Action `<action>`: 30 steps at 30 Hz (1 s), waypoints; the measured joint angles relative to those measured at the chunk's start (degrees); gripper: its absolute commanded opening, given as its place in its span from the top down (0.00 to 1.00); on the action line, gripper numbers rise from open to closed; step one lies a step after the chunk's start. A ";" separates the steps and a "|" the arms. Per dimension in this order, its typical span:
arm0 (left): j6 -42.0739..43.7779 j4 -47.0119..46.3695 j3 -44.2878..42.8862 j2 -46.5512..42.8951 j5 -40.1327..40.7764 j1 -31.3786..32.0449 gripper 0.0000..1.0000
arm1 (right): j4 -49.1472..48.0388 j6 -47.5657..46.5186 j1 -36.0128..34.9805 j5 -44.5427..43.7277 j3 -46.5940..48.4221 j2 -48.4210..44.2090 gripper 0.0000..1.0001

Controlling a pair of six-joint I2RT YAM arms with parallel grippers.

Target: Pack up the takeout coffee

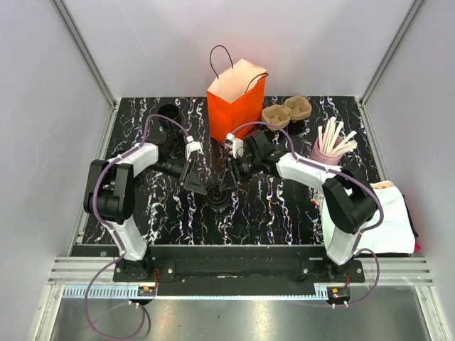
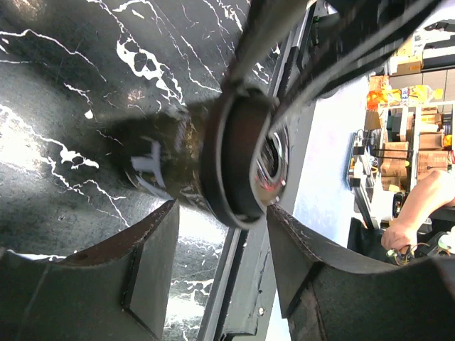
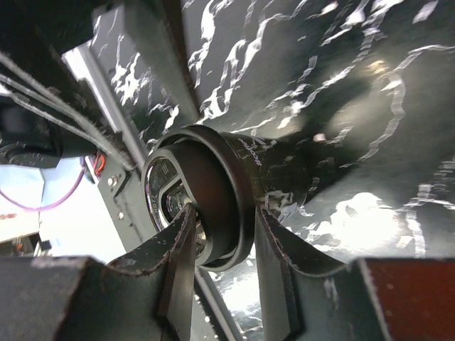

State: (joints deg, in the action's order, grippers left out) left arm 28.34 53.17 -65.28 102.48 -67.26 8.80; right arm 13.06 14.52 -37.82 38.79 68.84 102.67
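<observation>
The takeout coffee (image 1: 218,198), a small black cup with a round black lid, stands mid-table in front of the orange paper bag (image 1: 235,105). My right gripper (image 1: 229,182) pinches the lid's edge: in the right wrist view the gripper (image 3: 224,213) has one finger on the lid top and the other under the rim of the cup (image 3: 274,167). My left gripper (image 1: 197,184) is open beside the cup. In the left wrist view the gripper (image 2: 222,209) has its tips on either side of the lid rim of the cup (image 2: 181,160), not closed on it.
A brown pulp two-cup tray (image 1: 286,111) lies to the right of the bag. A pink cup with white sticks (image 1: 325,150) stands at the right. Another black cup (image 1: 168,114) sits at the back left. A white cloth (image 1: 389,217) lies on the table's front right corner.
</observation>
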 measured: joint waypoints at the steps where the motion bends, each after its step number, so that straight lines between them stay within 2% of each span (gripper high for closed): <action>1: -0.07 -0.20 0.00 0.00 0.00 0.09 0.45 | -0.02 -0.07 0.57 -0.26 0.13 0.00 1.00; 11: -1.97 -2.45 -0.39 0.00 0.02 0.44 0.44 | -0.11 -0.79 4.35 -2.19 0.26 -0.61 1.00; 23: -11.19 -12.74 -3.08 4.72 0.81 1.88 0.44 | -0.33 -1.46 4.90 -3.21 0.26 -1.05 1.00; 30: -14.34 -15.17 -3.93 6.43 0.90 2.62 0.44 | -0.33 -1.68 5.70 -3.32 0.24 -1.05 1.00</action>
State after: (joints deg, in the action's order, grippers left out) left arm 14.00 38.00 -69.21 108.90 -66.37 11.42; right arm 12.73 12.84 -32.12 35.46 69.08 101.62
